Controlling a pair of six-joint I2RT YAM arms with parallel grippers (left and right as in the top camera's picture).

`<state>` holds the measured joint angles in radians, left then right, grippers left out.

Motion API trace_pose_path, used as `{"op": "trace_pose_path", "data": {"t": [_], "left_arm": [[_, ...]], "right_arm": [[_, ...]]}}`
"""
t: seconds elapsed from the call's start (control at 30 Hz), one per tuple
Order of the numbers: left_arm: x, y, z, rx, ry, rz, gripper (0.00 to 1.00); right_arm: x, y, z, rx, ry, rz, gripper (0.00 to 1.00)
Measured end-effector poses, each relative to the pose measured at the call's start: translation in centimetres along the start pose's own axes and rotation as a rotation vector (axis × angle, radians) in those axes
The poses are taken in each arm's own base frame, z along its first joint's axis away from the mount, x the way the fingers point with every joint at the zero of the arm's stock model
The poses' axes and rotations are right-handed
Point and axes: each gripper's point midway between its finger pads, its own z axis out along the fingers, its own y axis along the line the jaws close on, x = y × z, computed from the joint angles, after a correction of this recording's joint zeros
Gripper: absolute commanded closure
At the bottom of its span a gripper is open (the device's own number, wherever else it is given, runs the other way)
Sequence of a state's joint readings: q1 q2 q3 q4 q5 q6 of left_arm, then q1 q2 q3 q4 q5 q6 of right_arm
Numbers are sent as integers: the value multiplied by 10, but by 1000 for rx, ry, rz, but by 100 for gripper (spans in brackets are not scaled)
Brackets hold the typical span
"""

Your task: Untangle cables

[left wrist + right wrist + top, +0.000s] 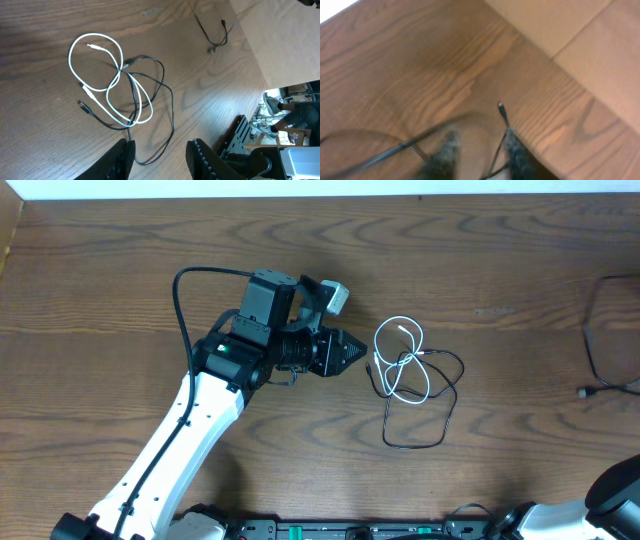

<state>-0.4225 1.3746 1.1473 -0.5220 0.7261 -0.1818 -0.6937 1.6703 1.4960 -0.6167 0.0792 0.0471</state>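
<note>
The cables lie tangled on the wooden table: a white cable in two loops, and a black cable looped through and around it. My left gripper hovers just left of the tangle, pointing at it, open and holding nothing. A low bend of the black cable lies on the table below its gap. In the blurred right wrist view my right gripper stands with its fingers apart over a thin black wire whose plug end lies just beyond them.
A separate thin black wire lies near the table's right edge. A light brown panel shows past that edge. The right arm's base sits at the bottom right corner.
</note>
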Motion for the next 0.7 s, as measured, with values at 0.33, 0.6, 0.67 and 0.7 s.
{"op": "trace_pose_path", "data": {"t": [0.33,0.6,0.67,0.7], "left_arm": [[3,2,0,-10,9,-9,61],[3,15,-1,-84,2,-17,61],[2,18,-1,-101,-1,-18,61],[2,19,-1,-108,-2,-18,61]], "right_arm": [[5,31,2,-178,22,7,49],[31,97,-20,-506,133,-8,44],[46,115,-28,-555,196,-24,43],[55,126,-33,-581,228,-39,42]]}}
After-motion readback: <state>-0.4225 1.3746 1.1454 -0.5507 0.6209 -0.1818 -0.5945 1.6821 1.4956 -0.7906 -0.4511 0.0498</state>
